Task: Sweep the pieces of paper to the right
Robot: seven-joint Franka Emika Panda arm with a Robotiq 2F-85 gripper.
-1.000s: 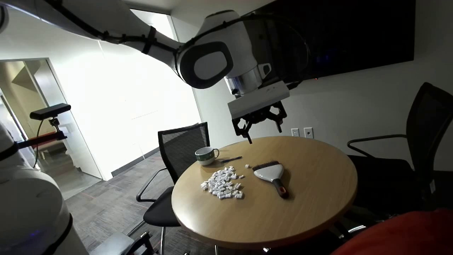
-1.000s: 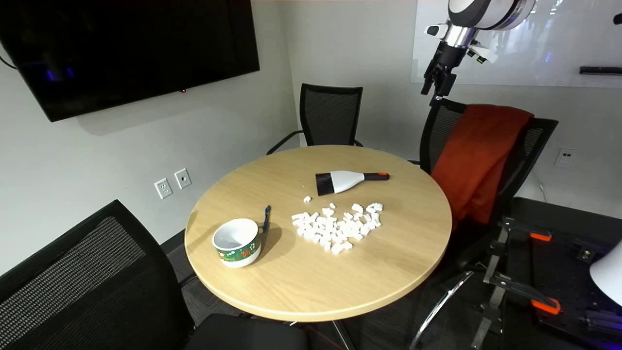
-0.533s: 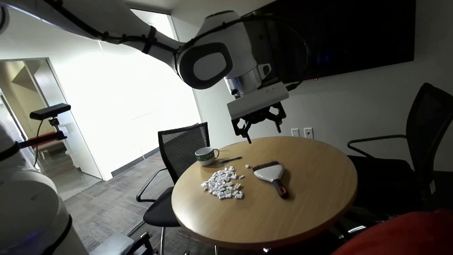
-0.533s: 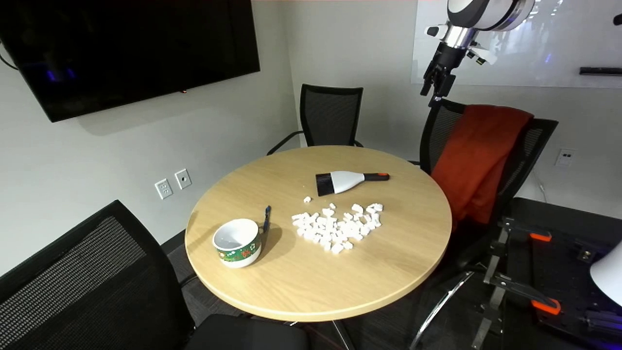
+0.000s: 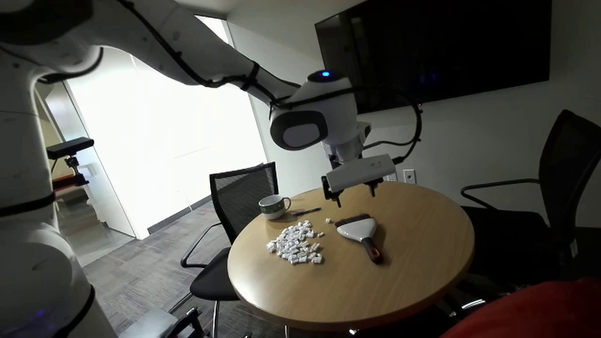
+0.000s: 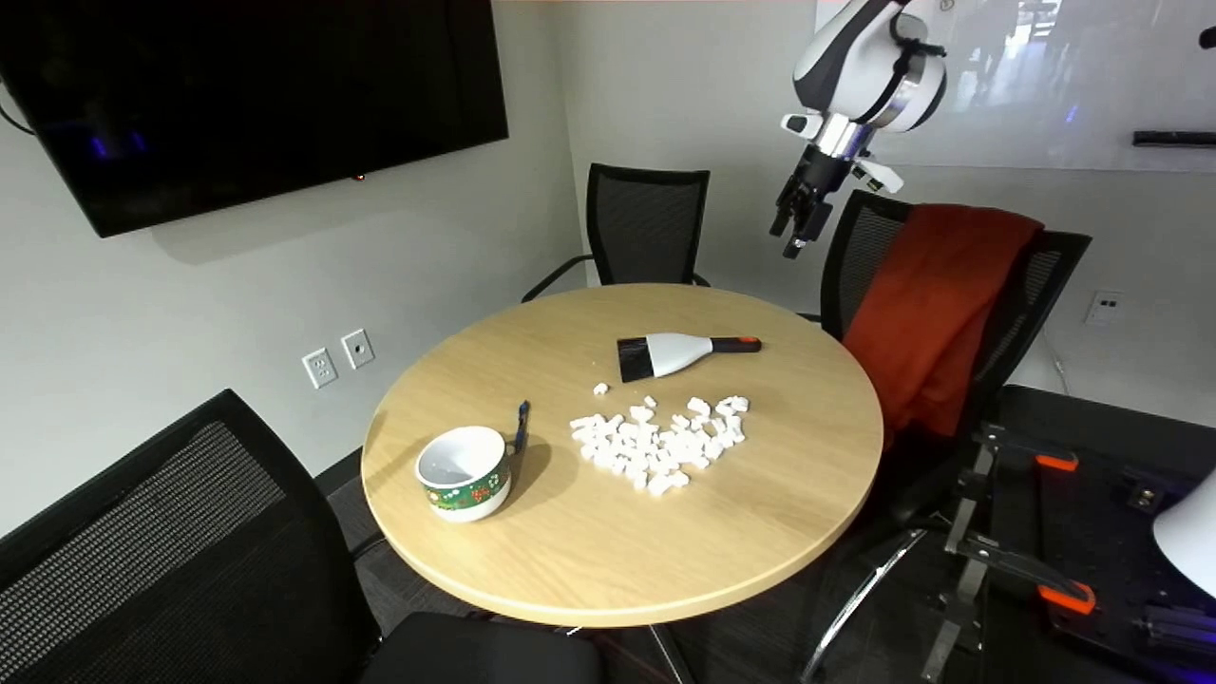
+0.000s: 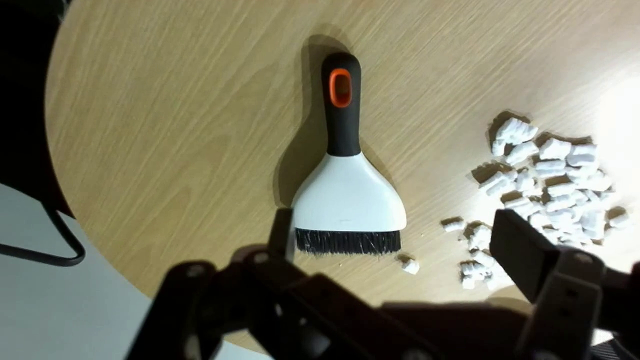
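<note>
My pincer point(image 5: 356, 199) hangs above the round wooden table point(image 5: 399, 286), its two fingers point(image 7: 522, 250) spread wide and empty. In the wrist view I look down on the brush point(image 7: 346, 180), which lies flat, black bristles point(image 7: 350, 242) toward my fingers, white body in the middle, and dark handle point(image 7: 343, 130) with its orange-rimmed hole pointing away. The pieces of paper point(image 7: 561, 190), small, white and crumpled, lie in a loose heap on the table, near the brush but apart from it; one of my fingers hides part of them there. A stray bit point(image 7: 411, 266) sits just beside a corner of the bristles. In both exterior views a white mug point(image 5: 272, 209) with a green band stands upright near the heap, and a dark blue pen point(image 5: 307, 211) lies just beside it. Black chairs point(image 6: 649, 228) stand around the table; in an exterior view, a red cloth point(image 6: 945, 304) drapes over the back of one.
</note>
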